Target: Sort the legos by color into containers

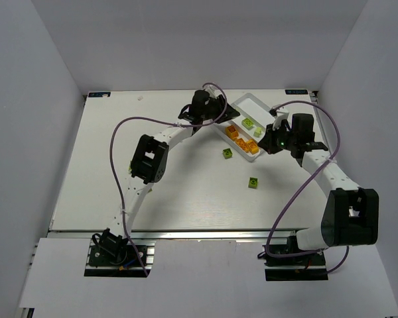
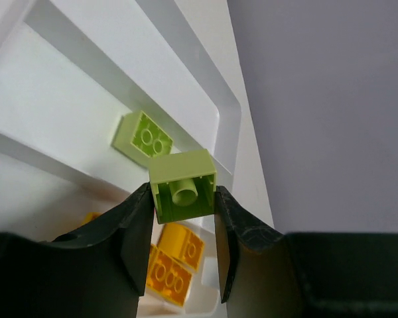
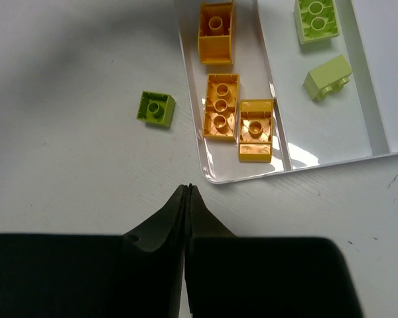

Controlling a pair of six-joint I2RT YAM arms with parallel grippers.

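The white tray (image 1: 247,101) lies at the back right. One compartment holds yellow-orange legos (image 3: 221,106), and the one beside it holds two lime green legos (image 3: 316,20). My left gripper (image 1: 219,115) hovers over the tray, shut on a lime green lego (image 2: 183,185), above another green lego (image 2: 142,138) in the tray (image 2: 86,73). My right gripper (image 3: 188,189) is shut and empty over the table, just short of the tray's near end (image 3: 318,136); in the top view it (image 1: 270,140) is by the tray's right side. At least three green legos (image 1: 227,154) (image 1: 253,182) lie loose on the table.
White walls enclose the table on the left, back and right. Purple cables arc over both arms (image 1: 126,126). One loose green lego (image 3: 155,108) lies just left of the tray's corner.
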